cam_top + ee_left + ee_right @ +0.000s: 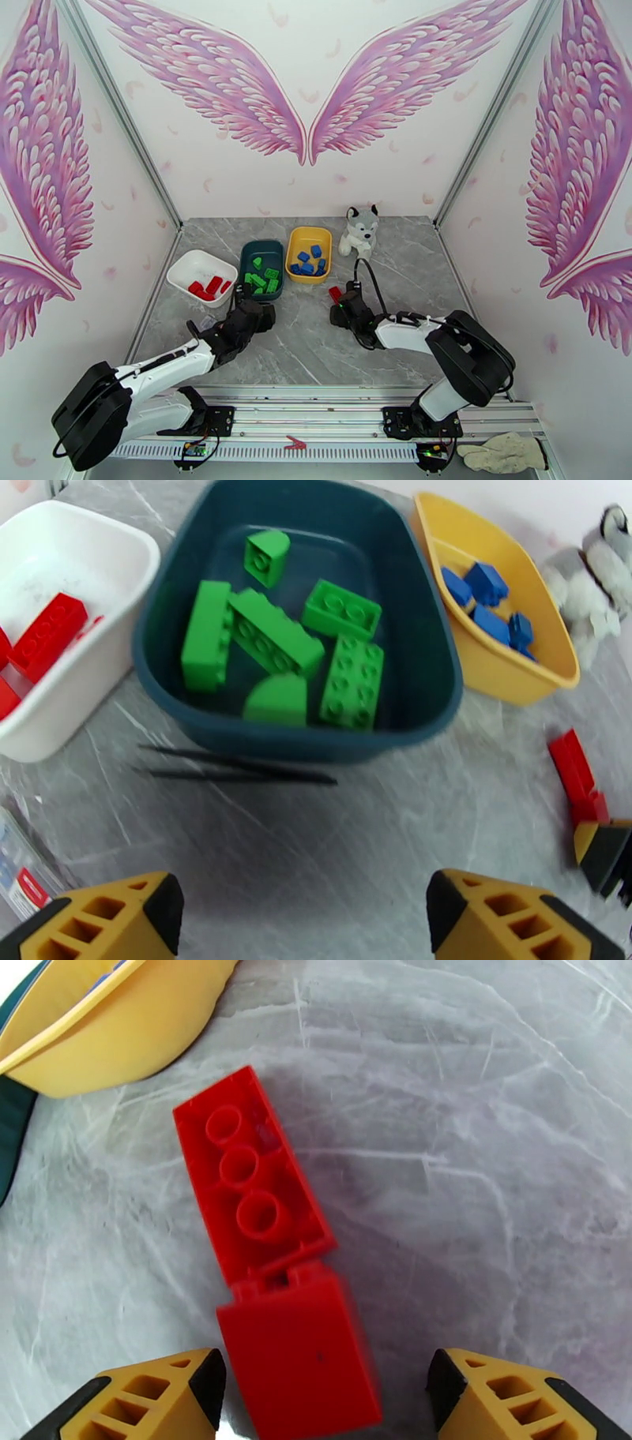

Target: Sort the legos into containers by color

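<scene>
The white tray (189, 270) (75, 693) holds red legos (208, 286) (47, 634). Green legos (261, 279) (272, 642) fill the dark teal tray (261, 249) (316, 740), and blue legos (308, 262) (486, 598) lie in the yellow tray (309, 235) (505, 673). My left gripper (254, 304) (304, 922) hovers open and empty just in front of the teal tray. Two red legos (335, 294) (249, 1189) lie joined on the table right of the trays. My right gripper (341, 309) (324, 1402) is open around the nearer red block (304, 1355), which sits close to its left finger.
A plush husky (359, 230) (596, 590) sits to the right of the yellow tray. Two thin black sticks (237, 766) lie on the table in front of the teal tray. A small packet (24, 871) lies at the left. A work glove (502, 451) rests off the table at the front right.
</scene>
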{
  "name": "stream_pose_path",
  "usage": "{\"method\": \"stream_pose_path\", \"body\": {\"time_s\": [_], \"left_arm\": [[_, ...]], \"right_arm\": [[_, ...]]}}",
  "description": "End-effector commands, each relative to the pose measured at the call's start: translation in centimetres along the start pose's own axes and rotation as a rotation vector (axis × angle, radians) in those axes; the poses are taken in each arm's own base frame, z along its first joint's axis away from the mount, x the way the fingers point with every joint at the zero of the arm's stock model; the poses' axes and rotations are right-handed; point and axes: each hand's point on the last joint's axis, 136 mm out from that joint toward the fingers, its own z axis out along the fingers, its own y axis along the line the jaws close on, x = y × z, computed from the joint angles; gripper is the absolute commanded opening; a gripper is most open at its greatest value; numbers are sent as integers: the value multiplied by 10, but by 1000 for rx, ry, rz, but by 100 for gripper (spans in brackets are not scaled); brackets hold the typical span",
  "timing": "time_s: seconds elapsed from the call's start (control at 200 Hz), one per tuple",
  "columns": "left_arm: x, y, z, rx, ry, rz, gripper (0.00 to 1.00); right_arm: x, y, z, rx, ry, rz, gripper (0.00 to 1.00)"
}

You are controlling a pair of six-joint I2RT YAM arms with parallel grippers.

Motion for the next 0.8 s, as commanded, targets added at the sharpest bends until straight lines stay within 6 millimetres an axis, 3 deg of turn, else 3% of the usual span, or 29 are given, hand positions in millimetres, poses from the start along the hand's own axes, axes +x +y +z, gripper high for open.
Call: {"method": "stream_pose_path", "body": {"time_s": [0.0, 0.245, 0.51, 0.635, 0.795], "left_arm": [[-5, -8, -4, 12, -61, -37, 86], [-2, -27, -4, 59, -59, -17, 88], [-14, -26, -11, 64, -91, -19, 93], [-30, -14, -16, 42, -116, -33, 98], [-59, 14, -21, 16, -137, -90, 99]], "right_arm": [[-2, 1, 11, 3, 17, 16, 68], [-1, 7, 8, -28, 35, 29, 50], [9, 21, -11, -119, 34, 41, 29], [10, 50, -21, -210, 36, 18, 27], [4, 110, -34, -372, 43, -35, 26]]}}
